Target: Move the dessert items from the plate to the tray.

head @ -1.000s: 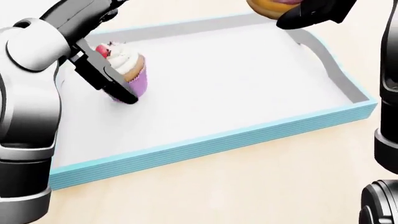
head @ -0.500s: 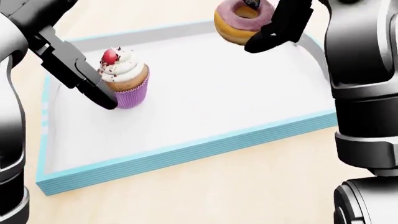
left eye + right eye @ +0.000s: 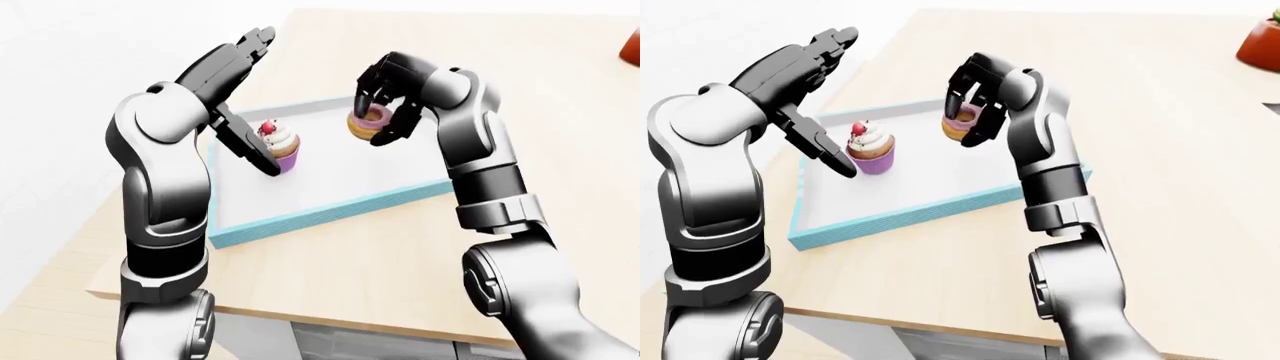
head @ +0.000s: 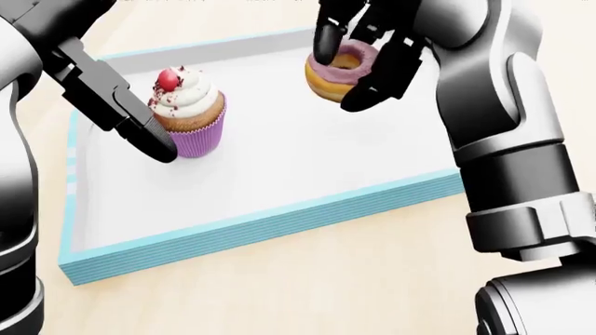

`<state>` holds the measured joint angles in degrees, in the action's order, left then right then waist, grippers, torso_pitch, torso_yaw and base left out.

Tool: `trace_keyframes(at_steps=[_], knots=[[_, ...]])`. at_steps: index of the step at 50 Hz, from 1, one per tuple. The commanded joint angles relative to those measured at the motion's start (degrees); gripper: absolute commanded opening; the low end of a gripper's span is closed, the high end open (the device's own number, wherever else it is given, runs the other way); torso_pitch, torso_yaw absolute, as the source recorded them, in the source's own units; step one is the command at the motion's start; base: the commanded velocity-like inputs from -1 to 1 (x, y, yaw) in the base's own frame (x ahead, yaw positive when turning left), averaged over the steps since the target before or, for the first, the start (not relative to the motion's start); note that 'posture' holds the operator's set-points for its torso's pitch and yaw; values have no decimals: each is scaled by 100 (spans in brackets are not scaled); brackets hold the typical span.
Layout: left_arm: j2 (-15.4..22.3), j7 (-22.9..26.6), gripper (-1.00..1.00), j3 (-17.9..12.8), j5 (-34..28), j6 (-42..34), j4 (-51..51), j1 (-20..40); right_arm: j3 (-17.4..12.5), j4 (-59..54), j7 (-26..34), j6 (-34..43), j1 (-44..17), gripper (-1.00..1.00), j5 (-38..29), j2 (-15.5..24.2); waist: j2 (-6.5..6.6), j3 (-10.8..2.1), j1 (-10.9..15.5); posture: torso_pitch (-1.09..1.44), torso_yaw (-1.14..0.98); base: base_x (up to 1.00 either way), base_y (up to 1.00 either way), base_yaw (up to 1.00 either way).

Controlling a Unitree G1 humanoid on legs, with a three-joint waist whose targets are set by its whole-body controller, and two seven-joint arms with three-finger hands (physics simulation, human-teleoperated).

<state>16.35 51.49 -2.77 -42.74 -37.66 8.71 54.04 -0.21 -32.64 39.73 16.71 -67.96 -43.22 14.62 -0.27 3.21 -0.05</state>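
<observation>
A light-blue tray with a white floor lies on the wooden table. A cupcake with white frosting, a red cherry and a purple liner stands upright in the tray's left part. My right hand is shut on a pink-glazed donut and holds it in the air above the tray's upper right part. My left hand is open and raised above the tray's left side, its lower finger reaching down beside the cupcake. The plate is not in view.
The wooden table spreads to the right and below the tray. A red-brown object sits at the table's far right in the right-eye view. The table's near edge runs along the bottom of the eye views.
My right hand has brought the donut down and left, over the tray. The head view shifted, so the tray slid left in the picture. The cupcake stays put.
</observation>
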Motion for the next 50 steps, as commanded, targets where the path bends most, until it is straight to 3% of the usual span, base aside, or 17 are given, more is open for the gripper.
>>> trace_keyframes(at_steps=[1, 10, 19, 25, 31, 36, 40, 42, 50], knots=[[54, -82, 100, -62, -21, 99, 174, 186, -61, 237, -55, -87, -193, -4, -33, 40, 7, -194, 1, 0, 0, 0, 0, 0], [40, -118, 100, -55, -13, 150, 159, 132, -72, 302, 16, -123, -67, 65, -81, -2, 5, -210, 4, 0, 0, 0, 0, 0], [66, -68, 100, -67, -28, 143, 198, 131, -204, 903, 649, 62, -282, 65, -129, 391, -4, -196, 9, 0, 0, 0, 0, 0], [233, 99, 100, -122, -123, 71, 299, 246, -512, 1918, 1439, 178, -44, 63, -146, 1075, -41, -163, 21, 0, 0, 0, 0, 0], [507, 284, 100, -306, -164, -58, 524, 248, -1041, 3043, 2235, 424, 336, 64, 155, 1935, -78, -142, 26, 0, 0, 0, 0, 0], [831, 341, 100, -558, -155, -53, 858, -49, -1635, 3918, 2595, 612, 1077, 66, 728, 2746, -104, -120, 25, 0, 0, 0, 0, 0], [1128, 219, 100, -955, 135, -189, 1221, -359, -2049, 4481, 2656, 954, 1481, 86, 1308, 3361, -116, -119, 20, 0, 0, 0, 0, 0], [1334, 214, 100, -1157, 263, -152, 1717, -807, -2522, 4991, 2758, 1165, 1972, 100, 1715, 3741, -112, -118, 11, 0, 0, 0, 0, 0], [2064, -104, 100, -1834, 1092, -532, 2339, -1329, -3757, 6025, 2302, 1859, 3415, 100, 3236, 4661, -154, -67, 16, 0, 0, 0, 0, 0]])
